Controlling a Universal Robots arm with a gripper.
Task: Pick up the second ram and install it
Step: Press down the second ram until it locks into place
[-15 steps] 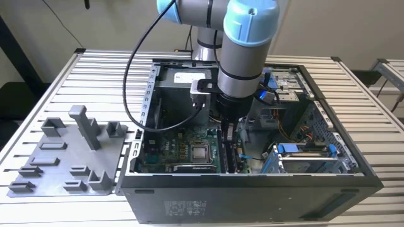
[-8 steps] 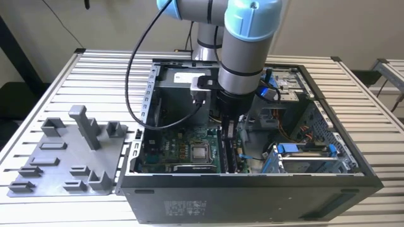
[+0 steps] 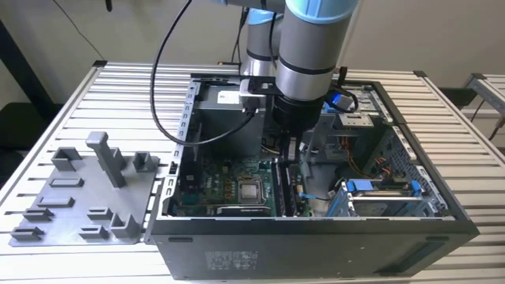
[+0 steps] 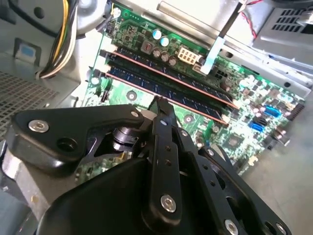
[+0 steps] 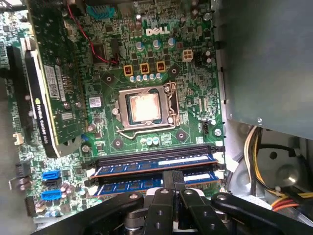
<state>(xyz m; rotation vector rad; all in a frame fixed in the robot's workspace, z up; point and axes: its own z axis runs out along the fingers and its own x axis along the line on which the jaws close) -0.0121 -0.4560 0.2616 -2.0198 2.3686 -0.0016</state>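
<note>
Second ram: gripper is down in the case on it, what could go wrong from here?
Second ram sits under the gripper, beside another stick already in its slot. A tilted push could jam it half-seated. The gripper could also knock that neighbouring stick. Yellow cables hang close beside the arm and might snag.

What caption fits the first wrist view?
Gripper pressing the second ram into its motherboard slot beside an installed stick.

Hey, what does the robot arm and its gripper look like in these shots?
The arm is a thick silver-grey tube with a light blue joint cap at the top and a black wrist section below. A black cable loops down beside it. In both wrist views the gripper is matte black, built of flat linkage bars joined by silver screws.
</note>
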